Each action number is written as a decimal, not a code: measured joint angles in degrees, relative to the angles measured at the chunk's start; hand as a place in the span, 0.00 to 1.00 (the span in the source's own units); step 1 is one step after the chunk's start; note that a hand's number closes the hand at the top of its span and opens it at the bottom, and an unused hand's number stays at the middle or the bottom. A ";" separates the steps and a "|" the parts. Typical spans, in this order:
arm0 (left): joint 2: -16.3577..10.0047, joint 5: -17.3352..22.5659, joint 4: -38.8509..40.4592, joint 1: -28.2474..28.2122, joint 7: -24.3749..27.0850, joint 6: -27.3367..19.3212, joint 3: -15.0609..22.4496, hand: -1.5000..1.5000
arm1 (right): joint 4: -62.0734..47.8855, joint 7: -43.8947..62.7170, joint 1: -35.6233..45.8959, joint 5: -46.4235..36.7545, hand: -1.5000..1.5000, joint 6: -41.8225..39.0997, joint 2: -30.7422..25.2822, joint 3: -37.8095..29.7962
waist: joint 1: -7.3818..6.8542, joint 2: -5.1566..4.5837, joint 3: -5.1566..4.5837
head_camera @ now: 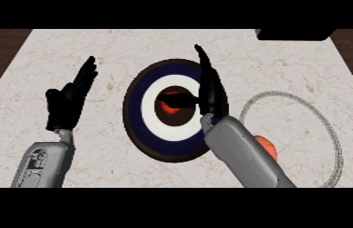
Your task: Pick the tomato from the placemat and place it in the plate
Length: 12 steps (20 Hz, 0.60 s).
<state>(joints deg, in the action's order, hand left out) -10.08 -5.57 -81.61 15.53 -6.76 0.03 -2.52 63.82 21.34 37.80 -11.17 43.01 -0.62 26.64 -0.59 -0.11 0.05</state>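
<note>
**Tomato sits on the placemat, both hands open**

The tomato (pixel 267 148) is a round orange-red thing. It lies on the round placemat (pixel 298 131), close to the mat's left edge. The right grey arm lies across it and hides part of it. Nothing is holding it.

The right hand (pixel 212 92) is above the plate (pixel 136 108). Its fingers are straight and close together, and they point away from the robot. Its thumb sticks out to the left, over the middle of the plate. The hand holds nothing.

The plate is just to the left of the placemat. It has a dark blue ring, then a white ring, then a dark middle with a red spot. I cannot tell if the red spot is part of the plate.

The left hand (pixel 69 103) rests at the left, open, fingers up, well apart from the plate.

The pale surface (pixel 138 49) looks like stone. A black box (pixel 293 34) sits at its far right edge.
</note>
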 measured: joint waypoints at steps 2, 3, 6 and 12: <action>-0.43 0.03 -0.98 -0.65 -0.46 0.15 -0.22 0.50 | 2.53 -1.26 -2.49 1.27 0.00 1.08 -1.09 -2.46 | 0.34 0.11 0.00; -0.51 -0.03 -1.67 -1.10 -0.71 0.06 -0.26 0.50 | 4.11 -1.95 -4.11 2.07 0.00 1.25 -2.05 -3.70 | 0.51 0.17 0.00; -0.56 -0.35 -1.88 -2.16 0.07 -0.23 -0.51 0.50 | 10.75 -3.10 -10.07 3.98 0.00 1.16 -5.16 -6.28 | 1.07 0.28 -0.02; -0.53 -0.69 -1.83 -2.49 0.38 -0.12 -0.73 0.50 | 23.29 -8.13 -24.50 10.10 0.00 -4.61 -11.99 -11.20 | 1.35 0.26 -0.03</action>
<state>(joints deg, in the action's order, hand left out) -10.61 -6.25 -83.45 13.04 -6.38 -0.09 -3.25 87.11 13.21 13.30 -1.07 38.40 -12.61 15.43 0.77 0.15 0.02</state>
